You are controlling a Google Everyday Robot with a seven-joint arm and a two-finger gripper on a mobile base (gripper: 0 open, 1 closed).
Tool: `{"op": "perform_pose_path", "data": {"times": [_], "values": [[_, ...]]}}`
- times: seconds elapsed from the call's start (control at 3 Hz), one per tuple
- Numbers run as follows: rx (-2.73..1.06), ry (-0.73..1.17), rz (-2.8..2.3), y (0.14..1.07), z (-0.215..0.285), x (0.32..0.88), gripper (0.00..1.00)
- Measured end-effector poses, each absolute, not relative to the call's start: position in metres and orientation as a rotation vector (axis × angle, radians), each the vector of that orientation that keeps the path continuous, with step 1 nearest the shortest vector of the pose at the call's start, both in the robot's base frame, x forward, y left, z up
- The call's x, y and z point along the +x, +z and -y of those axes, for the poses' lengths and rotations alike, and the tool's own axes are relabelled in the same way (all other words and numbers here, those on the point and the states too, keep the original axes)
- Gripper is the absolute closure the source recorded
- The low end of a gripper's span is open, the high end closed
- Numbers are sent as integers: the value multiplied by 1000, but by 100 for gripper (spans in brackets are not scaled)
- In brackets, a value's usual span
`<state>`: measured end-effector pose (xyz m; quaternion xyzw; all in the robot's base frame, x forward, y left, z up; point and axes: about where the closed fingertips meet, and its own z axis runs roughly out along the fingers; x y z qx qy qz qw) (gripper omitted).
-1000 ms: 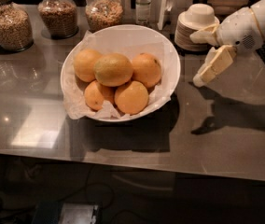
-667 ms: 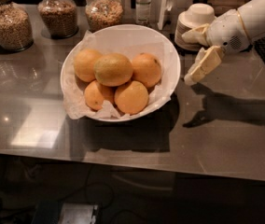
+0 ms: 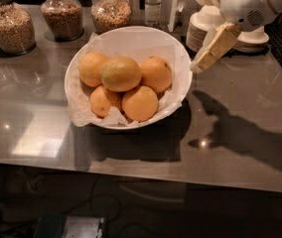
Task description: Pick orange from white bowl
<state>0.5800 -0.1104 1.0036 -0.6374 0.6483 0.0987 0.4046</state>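
Note:
The orange [image 3: 120,74], the largest fruit, dull yellowish-orange, lies on top of the pile in the white bowl [image 3: 131,32]. The bowl is wide, lined with crumpled white paper, and stands in the middle of the grey counter. Several smaller, brighter orange fruits [image 3: 139,103] lie around and under the orange. My gripper [image 3: 204,58] is cream-coloured and comes in from the upper right. It hangs just outside the bowl's right rim, above the counter, well to the right of the orange. It holds nothing.
Three glass jars of grain [image 3: 15,28] [image 3: 61,16] [image 3: 111,14] and a small bottle [image 3: 152,6] stand along the back. Stacked small white bowls [image 3: 204,28] sit behind the gripper. The counter's front edge [image 3: 131,170] runs below the bowl.
My gripper has moved left and slightly up, from over the counter at the right to just beside the bowl's right rim. The fruits and bowl have not moved.

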Motion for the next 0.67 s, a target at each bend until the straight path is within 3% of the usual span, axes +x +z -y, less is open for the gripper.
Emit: {"op": "perform_pose_path", "data": {"times": [0.67], "values": [[-1578,318,-1636,1006,107,578,0]]}}
